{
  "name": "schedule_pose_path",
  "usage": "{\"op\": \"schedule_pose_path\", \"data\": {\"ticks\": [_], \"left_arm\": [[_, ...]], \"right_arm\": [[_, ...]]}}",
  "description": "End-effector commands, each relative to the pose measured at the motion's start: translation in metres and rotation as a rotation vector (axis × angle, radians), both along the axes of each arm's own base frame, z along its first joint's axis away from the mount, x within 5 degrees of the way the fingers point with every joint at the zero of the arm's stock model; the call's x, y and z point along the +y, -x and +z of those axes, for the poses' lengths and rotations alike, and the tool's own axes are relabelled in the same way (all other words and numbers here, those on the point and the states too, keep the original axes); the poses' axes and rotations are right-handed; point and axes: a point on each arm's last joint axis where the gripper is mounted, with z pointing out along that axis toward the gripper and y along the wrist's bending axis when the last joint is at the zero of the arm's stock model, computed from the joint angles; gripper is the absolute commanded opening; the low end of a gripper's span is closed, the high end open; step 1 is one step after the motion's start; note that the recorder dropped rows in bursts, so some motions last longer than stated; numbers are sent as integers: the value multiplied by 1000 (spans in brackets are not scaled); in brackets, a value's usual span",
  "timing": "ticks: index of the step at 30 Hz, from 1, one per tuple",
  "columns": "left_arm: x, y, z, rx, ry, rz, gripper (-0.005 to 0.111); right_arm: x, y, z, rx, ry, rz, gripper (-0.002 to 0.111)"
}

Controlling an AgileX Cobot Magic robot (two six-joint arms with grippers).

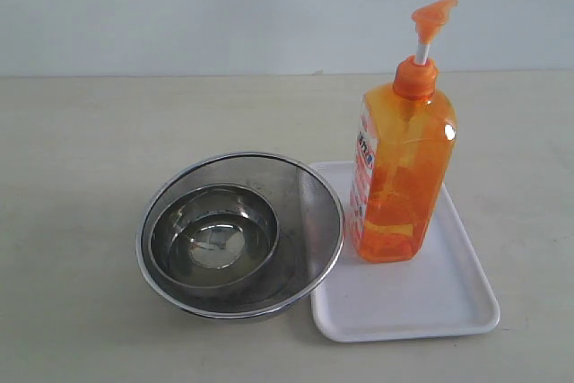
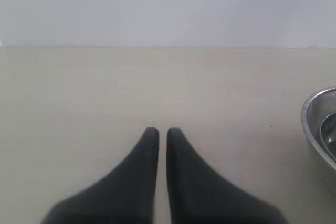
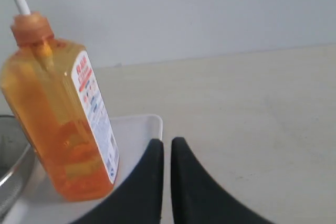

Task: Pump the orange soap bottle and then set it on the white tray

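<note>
The orange soap bottle (image 1: 401,177) stands upright on the white tray (image 1: 448,298), its pump head (image 1: 433,15) raised on the white stem. In the right wrist view the bottle (image 3: 55,124) stands on the tray (image 3: 137,129), beside and apart from my right gripper (image 3: 167,142), which is shut with nothing between its fingers. My left gripper (image 2: 158,131) is shut and empty over bare table, away from the bottle. Neither gripper shows in the exterior view.
Two nested round steel bowls (image 1: 240,232) sit on the table right against the tray's left edge. The bowl rim (image 2: 317,124) shows at the side of the left wrist view. A pale wall runs behind the table.
</note>
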Motion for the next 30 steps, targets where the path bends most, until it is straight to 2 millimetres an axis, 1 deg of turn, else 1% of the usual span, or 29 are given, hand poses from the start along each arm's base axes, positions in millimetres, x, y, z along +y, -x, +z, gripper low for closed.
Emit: {"op": "schedule_pose_path", "data": {"ticks": [1,4,8,12,16,21,30], "left_arm": [[0,0,-1,-4,11,5,5],[0,0,-1,-4,11,5,5],[0,0,-1,-4,11,5,5],[0,0,-1,-4,11,5,5],[0,0,-1,-4,11,5,5],[0,0,-1,-4,11,5,5],[0,0,-1,-4,11,5,5]], "right_arm": [[-2,-1,-11,12,29,-18,1],[-3,-1,-14,43,68,-25,1],[-7,-1,-15,55,59,-69,1],[-8,0,-18,88,56,-76,1],[-8,0,-18,87,71,-73,1],[-8,0,-18,80,154,-55,1],[-8,0,-18,80,156,-55,1]]}}
